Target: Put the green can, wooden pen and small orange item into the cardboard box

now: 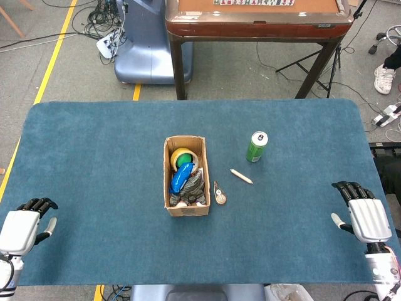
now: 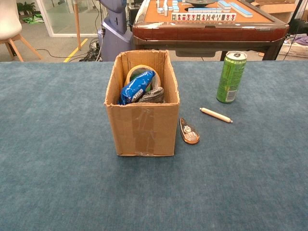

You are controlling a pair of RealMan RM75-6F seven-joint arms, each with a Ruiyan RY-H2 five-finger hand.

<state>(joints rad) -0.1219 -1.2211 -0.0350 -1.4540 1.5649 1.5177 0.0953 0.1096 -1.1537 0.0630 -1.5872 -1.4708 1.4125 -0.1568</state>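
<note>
The cardboard box stands open at the middle of the blue table, with a blue packet, a tape roll and a grey item inside. A small orange item lies just right of the box. Further right lies the wooden pen, and the green can stands upright behind it. My left hand hovers at the table's near left edge, holding nothing. My right hand hovers at the near right edge, fingers extended, empty. Neither hand shows in the chest view.
A brown mahjong table stands beyond the far edge. A blue-grey machine base and cables lie on the floor at the back left. A white chair stands at the far left.
</note>
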